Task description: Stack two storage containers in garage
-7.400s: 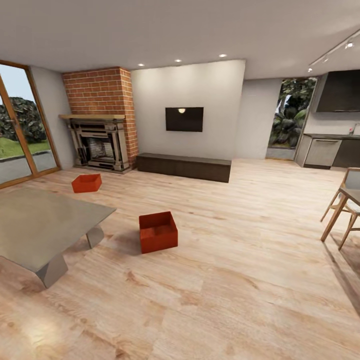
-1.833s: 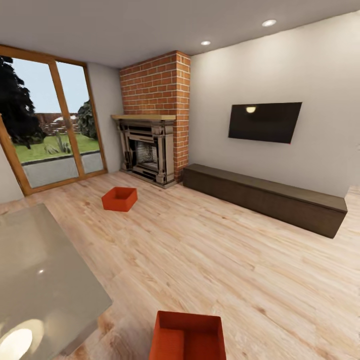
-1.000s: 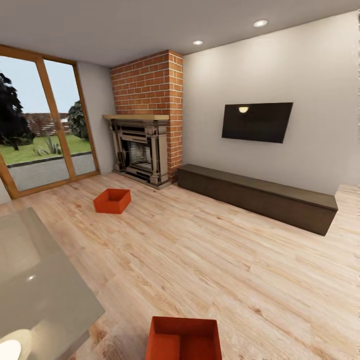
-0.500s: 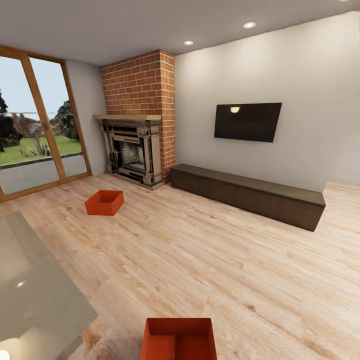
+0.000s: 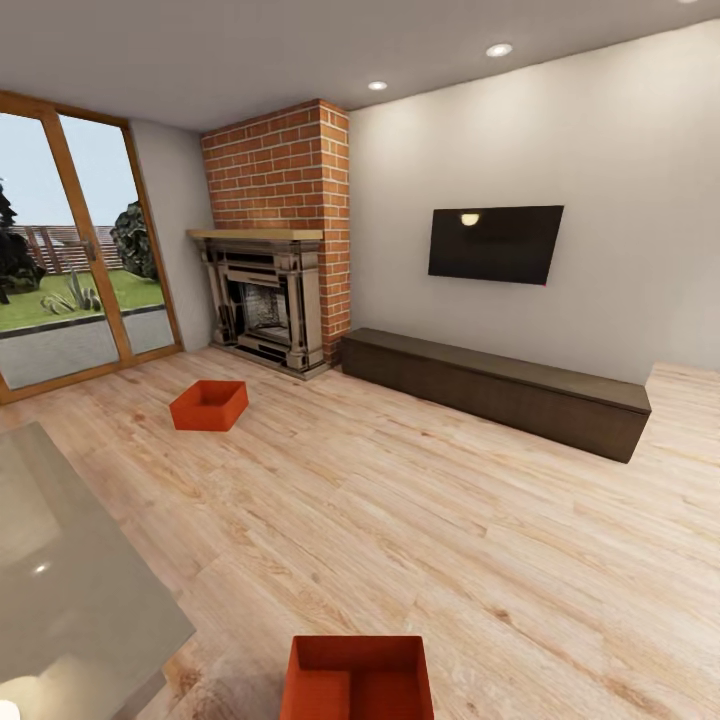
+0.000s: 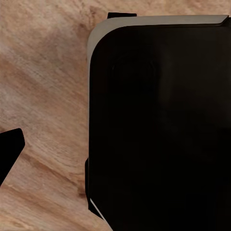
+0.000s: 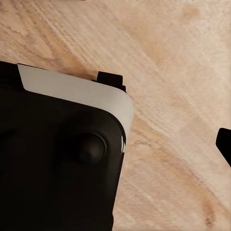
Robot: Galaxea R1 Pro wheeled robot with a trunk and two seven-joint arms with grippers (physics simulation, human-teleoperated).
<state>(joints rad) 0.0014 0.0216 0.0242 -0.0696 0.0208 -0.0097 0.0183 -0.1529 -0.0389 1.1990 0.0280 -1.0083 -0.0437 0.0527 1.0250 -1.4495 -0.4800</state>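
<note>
The living room's light wood plank floor (image 5: 430,520) runs to a brick fireplace (image 5: 275,240), a wall TV (image 5: 494,244) and a long dark cabinet (image 5: 495,388). One orange-red storage container (image 5: 209,405) lies before the fireplace; the other orange-red storage container (image 5: 358,678) sits at the head view's lower edge, beside the glass bench (image 5: 70,590). Neither claw's opening can be judged.

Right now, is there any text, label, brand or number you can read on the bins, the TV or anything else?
None. The near bin and far bin have plain walls, the TV screen is dark with only a lamp reflection, and the fireplace bears no writing.
</note>
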